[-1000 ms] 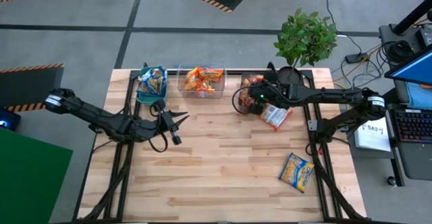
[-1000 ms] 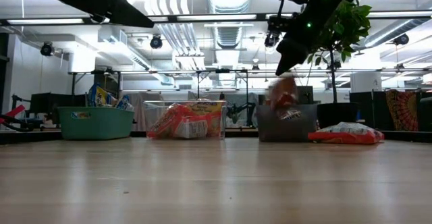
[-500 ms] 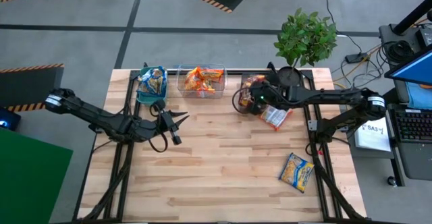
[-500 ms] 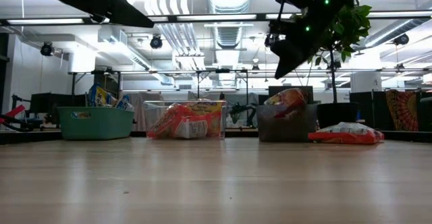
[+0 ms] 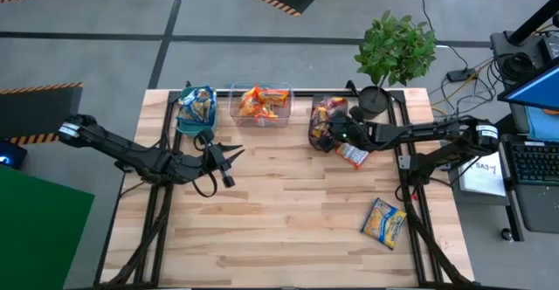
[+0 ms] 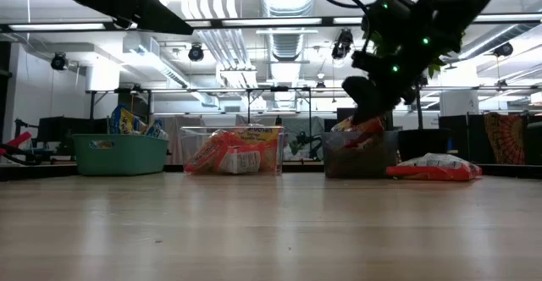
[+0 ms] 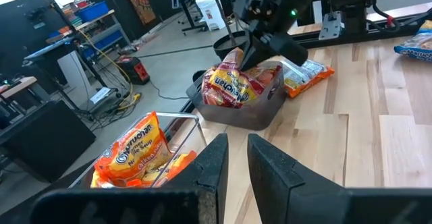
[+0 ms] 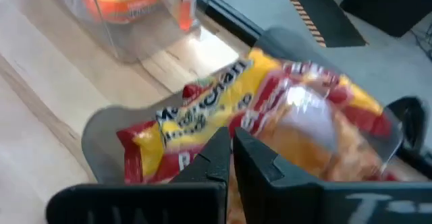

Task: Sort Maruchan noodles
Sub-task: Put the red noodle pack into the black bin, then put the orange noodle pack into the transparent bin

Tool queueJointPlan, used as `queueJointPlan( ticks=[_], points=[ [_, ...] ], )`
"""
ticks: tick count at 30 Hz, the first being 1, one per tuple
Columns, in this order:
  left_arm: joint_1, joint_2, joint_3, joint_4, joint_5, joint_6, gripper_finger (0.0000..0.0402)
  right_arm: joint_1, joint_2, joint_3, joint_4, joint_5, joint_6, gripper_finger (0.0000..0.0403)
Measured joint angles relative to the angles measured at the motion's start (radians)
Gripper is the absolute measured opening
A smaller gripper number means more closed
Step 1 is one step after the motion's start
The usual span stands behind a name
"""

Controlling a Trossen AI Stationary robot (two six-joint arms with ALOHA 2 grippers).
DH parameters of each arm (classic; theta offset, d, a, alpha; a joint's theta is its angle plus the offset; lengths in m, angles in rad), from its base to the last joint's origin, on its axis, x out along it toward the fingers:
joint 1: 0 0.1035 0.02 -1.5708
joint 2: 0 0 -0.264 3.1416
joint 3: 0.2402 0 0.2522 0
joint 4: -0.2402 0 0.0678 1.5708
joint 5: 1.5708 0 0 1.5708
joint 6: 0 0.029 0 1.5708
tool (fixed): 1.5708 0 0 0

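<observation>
The teal bin (image 5: 194,108) holds blue-and-yellow packets, the clear bin (image 5: 259,104) orange ones, and the grey bin (image 5: 325,120) red ones. One red packet (image 5: 353,156) lies flat on the table just right of the grey bin. A blue-and-yellow packet (image 5: 384,220) lies near the table's right near corner. My right gripper (image 8: 233,140) is shut and sits low over the grey bin (image 6: 360,158), on its top packet. My left gripper (image 5: 231,163) is slightly open and hovers left of centre, near the teal bin. My right gripper's shut fingers come down slanting from above and the right onto the top red-and-yellow packet (image 8: 202,116) in the grey bin. The fingertips (image 8: 219,146) lie against the packet's printed face. The packet rests on the other packets in the bin and rises above the rim.
A potted plant (image 5: 395,50) stands at the far right corner, behind the grey bin. The three bins line the far edge. The wooden table top (image 5: 288,220) is bare across the middle and near side. Desks and equipment fill the room beyond.
A red packet dropped from below my right gripper into the grey bin and settled on top of the pile. My right gripper then came down from well above the bin until its fingers reached that packet.
</observation>
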Motion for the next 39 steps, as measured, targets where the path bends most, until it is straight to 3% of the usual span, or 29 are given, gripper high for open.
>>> queueJointPlan(
  ticks=[8,16,19,24,27,34,39],
  points=[
    [0.0,0.0,0.0,0.0,0.0,0.0,0.004,0.0,0.0,-0.094,0.047,0.001,0.112,0.0009],
    [-0.001,0.0,0.0,0.0,0.0,-0.008,0.004,0.005,-0.034,-0.018,0.02,-0.024,0.121,0.0009],
    [-0.004,0.0,0.0,0.0,0.001,-0.008,0.004,0.013,-0.055,0.064,-0.098,-0.102,0.16,0.0009],
    [-0.004,0.0,0.0,0.0,0.0,-0.008,0.004,0.036,-0.064,0.22,-0.356,-0.333,0.273,0.0009],
    [-0.005,0.0,0.004,-0.002,0.001,-0.013,0.004,0.078,-0.054,0.294,-0.512,-0.397,0.337,0.0009],
    [-0.032,-0.001,0.072,-0.019,0.094,-0.048,0.004,0.132,-0.031,0.333,-0.957,-0.4,0.462,0.0009],
    [-0.084,-0.001,0.146,-0.122,0.15,-0.117,0.004,0.144,-0.028,0.241,-1.057,-0.281,0.315,0.0009]
  ],
)
